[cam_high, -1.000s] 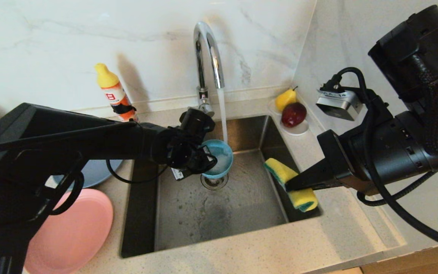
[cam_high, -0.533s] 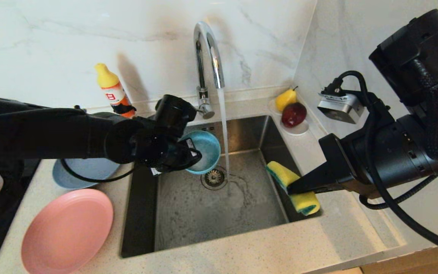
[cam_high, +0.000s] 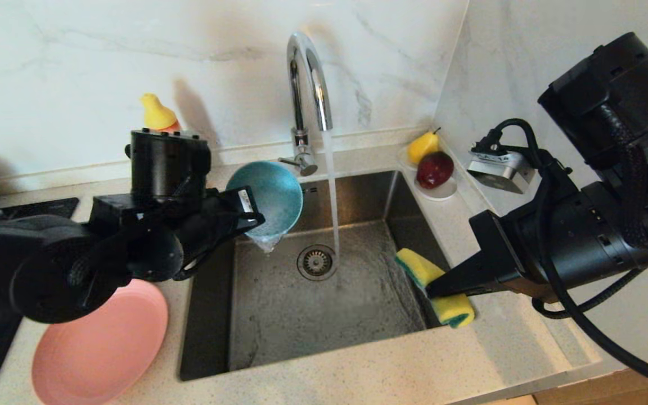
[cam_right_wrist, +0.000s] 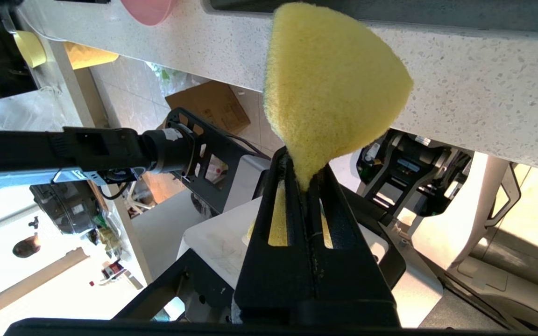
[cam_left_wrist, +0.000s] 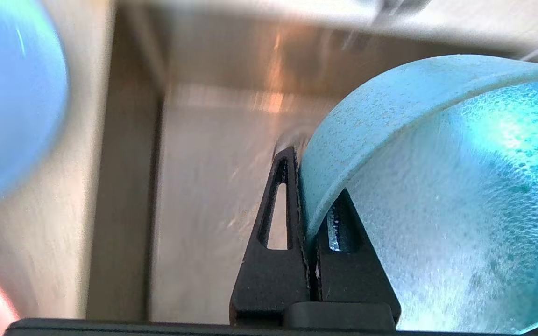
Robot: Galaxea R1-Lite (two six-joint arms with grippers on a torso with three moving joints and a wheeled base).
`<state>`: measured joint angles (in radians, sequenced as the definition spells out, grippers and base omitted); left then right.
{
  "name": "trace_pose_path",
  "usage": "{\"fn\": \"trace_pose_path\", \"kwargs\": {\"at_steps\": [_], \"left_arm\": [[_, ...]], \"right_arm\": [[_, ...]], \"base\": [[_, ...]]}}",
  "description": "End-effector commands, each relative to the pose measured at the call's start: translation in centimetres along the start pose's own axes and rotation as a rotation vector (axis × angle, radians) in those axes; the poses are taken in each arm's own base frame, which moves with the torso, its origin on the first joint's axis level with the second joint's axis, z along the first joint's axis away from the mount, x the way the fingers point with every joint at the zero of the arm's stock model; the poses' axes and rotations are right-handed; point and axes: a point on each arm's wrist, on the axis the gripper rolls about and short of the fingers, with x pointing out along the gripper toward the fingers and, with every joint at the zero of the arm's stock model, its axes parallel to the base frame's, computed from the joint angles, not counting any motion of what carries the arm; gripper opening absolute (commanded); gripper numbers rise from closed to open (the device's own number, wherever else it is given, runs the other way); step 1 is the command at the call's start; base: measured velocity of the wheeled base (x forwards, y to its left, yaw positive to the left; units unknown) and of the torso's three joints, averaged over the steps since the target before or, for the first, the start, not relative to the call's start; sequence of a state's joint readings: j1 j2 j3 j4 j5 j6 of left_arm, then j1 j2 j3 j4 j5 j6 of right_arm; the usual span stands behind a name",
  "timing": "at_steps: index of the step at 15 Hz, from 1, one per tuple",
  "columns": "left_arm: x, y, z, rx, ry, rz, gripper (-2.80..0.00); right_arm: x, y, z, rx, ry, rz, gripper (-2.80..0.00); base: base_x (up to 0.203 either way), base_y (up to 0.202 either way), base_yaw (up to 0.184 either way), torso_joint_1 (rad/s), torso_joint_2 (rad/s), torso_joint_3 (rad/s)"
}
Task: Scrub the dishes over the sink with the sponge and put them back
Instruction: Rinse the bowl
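Nearest the camera, the front counter edge [cam_high: 329, 371] runs bare along six o'clock, with the large pink plate [cam_high: 99, 349] flat at seven o'clock, its rim just beside the sink's left lip. Up from there, the left gripper [cam_high: 245, 216] at nine o'clock has its jaws clamped on the rim of the teal bowl [cam_high: 268, 194], one finger [cam_left_wrist: 276, 219] outside the wall and one inside, the bowl tipped on edge over the sink's back-left corner with water spilling off its low lip. At three o'clock the right gripper [cam_high: 433, 287] pinches the sponge [cam_high: 442, 287] at its waist, jaws closed on it, the foam hanging over the sink's right wall. Between the two, the sink [cam_high: 279, 326] floor lies open around the drain [cam_high: 316, 262], the tap's [cam_high: 307, 84] stream falling just right of it. A grey-blue plate [cam_left_wrist: 7, 93] shows in the left wrist view, blurred. Far back, an orange bottle [cam_high: 158, 112] with a yellow cap peeks behind the left arm, label hidden; at one o'clock a saucer [cam_high: 442, 191] carries a pear [cam_high: 422, 146] and a red fruit [cam_high: 433, 169]. The tag on the left gripper is unreadable.
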<state>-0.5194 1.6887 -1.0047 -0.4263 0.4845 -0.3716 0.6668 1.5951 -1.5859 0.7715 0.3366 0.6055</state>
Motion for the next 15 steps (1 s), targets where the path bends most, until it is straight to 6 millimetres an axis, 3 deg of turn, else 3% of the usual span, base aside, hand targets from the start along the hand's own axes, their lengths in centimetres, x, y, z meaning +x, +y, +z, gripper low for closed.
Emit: {"fn": "trace_pose_path", "kwargs": {"at_steps": [1,15], "left_arm": [[-1.5,0.5,1.0,0.005,-0.19,-0.058,-2.8],[-5.2,2.1,1.3,0.221,-0.685,-0.195,-2.8]], "right_arm": [[0.4,-0.1,0.1,0.005,0.007,-0.002,-2.8],[0.2,-0.3,0.0,0.007,-0.005,0.001,-2.8]], "base": [[0.0,0.0,0.0,0.0,0.0,0.0],[0.0,0.0,0.0,0.0,0.0,0.0]]}}
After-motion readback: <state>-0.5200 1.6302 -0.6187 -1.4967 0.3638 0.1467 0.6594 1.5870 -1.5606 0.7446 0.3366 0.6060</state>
